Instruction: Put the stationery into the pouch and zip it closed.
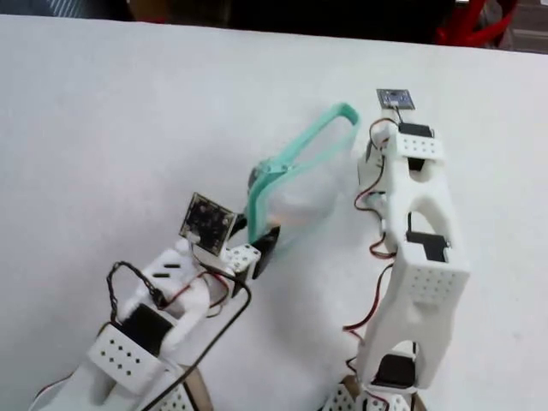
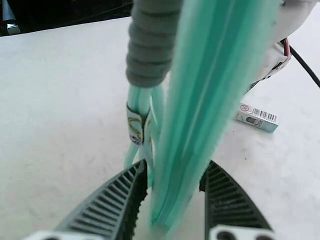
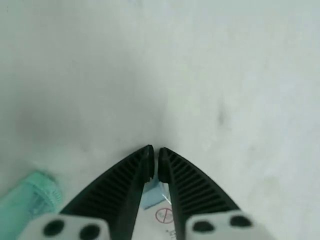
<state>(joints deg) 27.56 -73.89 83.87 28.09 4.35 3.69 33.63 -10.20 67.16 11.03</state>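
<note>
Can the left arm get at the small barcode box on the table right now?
Probably not. The left pincer is shut on the pouch, so it has no free grip, and the right arm hangs just above the box.

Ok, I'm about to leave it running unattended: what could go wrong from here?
The left gripper pinches just the zip edge of the teal-rimmed pouch; it could slip free. The small white-and-blue barcoded box sits outside the pouch, so zipping now would probably leave it out.
</note>
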